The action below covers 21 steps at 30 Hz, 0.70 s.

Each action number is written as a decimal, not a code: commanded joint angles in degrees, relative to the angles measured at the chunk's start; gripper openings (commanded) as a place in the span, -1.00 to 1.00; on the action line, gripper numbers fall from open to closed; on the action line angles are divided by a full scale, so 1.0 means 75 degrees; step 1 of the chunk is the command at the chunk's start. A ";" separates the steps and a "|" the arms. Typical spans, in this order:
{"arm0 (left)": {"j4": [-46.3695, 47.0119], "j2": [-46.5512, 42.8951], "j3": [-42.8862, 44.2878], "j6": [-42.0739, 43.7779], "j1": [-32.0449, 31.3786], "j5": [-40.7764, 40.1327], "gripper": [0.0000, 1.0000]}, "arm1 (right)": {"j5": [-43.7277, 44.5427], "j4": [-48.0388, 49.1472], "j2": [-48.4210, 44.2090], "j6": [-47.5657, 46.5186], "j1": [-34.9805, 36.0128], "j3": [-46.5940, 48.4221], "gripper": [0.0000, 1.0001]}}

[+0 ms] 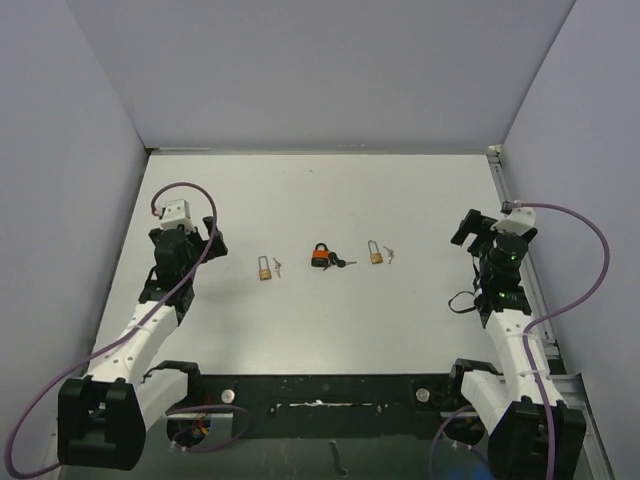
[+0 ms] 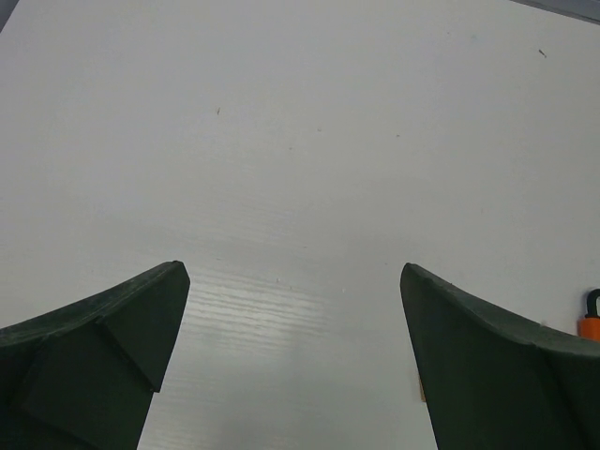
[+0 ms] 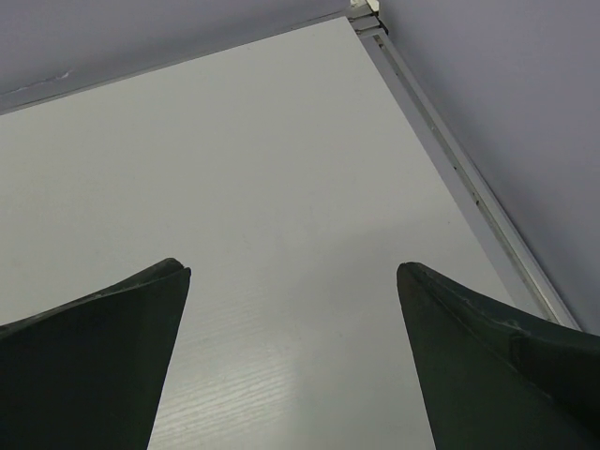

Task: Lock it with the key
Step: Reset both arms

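- Jaws stand spread and empty on both arms in the overhead view. The left jaws, at the tip of the left arm (image 1: 140, 335), are released over the left side of the white desk (image 1: 320, 190). The right jaws, on the right arm (image 1: 510, 330), are released over the right side.
- Overhead again, the orange-and-black padlock (image 1: 320, 256) lies flat near the middle of the desk, between the two sets of jaws and well apart from both. A dark key (image 1: 342, 264) lies right against its right side. Whether it sits in the keyhole cannot be told.
- A brass padlock (image 1: 265, 268) lies to the left, the lock nearest the left jaws, with a small key (image 1: 278, 267) just beside it. A second brass padlock (image 1: 376, 252) lies to the right of the orange one, also with a small key (image 1: 390, 253) just beside it.
- From the left wrist, two dark green fingers (image 2: 94, 356) are set wide apart with only bare desk between them. An orange sliver (image 2: 590, 322) shows at the right edge of the view, outside the right-hand finger and not between the jaws. It looks like part of the orange-and-black padlock.
- From the right wrist, the fingers (image 3: 497, 366) are also wide apart and grasp nothing. Beyond them are bare desk, a pale edge rail (image 3: 450, 159) and the grey wall (image 3: 506, 84).
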 commanded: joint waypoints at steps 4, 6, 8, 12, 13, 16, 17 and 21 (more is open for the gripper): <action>0.1154 -0.0558 -0.0206 0.0830 -0.0505 -0.0797 0.95 | 0.0084 0.0040 -0.0077 -0.0002 -0.0019 0.0199 0.96; 0.1381 -0.0646 -0.0337 0.0922 -0.0643 -0.1003 0.95 | 0.0014 0.0056 -0.0103 0.0013 -0.0009 0.0201 0.96; 0.1598 -0.0645 -0.0411 0.0989 -0.0781 -0.1131 0.95 | -0.0031 0.0069 -0.0077 0.0041 -0.0013 0.0189 0.95; 0.1878 -0.0502 -0.0421 0.1073 -0.1067 -0.1546 0.96 | -0.0052 0.0063 -0.0041 0.0061 -0.0019 0.0201 0.96; 0.2078 -0.0481 -0.0465 0.1086 -0.1141 -0.1784 0.95 | -0.0052 0.0064 -0.0040 0.0067 -0.0017 0.0201 0.96; 0.2876 -0.0318 -0.0707 0.1103 -0.1423 -0.3089 0.95 | -0.0062 0.0084 -0.0022 0.0081 -0.0019 0.0201 0.96; 0.3197 -0.0201 -0.0767 0.1071 -0.1521 -0.3739 0.96 | -0.0064 0.0087 -0.0007 0.0085 -0.0016 0.0201 0.96; 0.3369 0.0623 -0.0458 0.0836 -0.1708 -0.5596 0.96 | -0.0087 0.0064 0.0037 0.0105 -0.0013 0.0224 0.96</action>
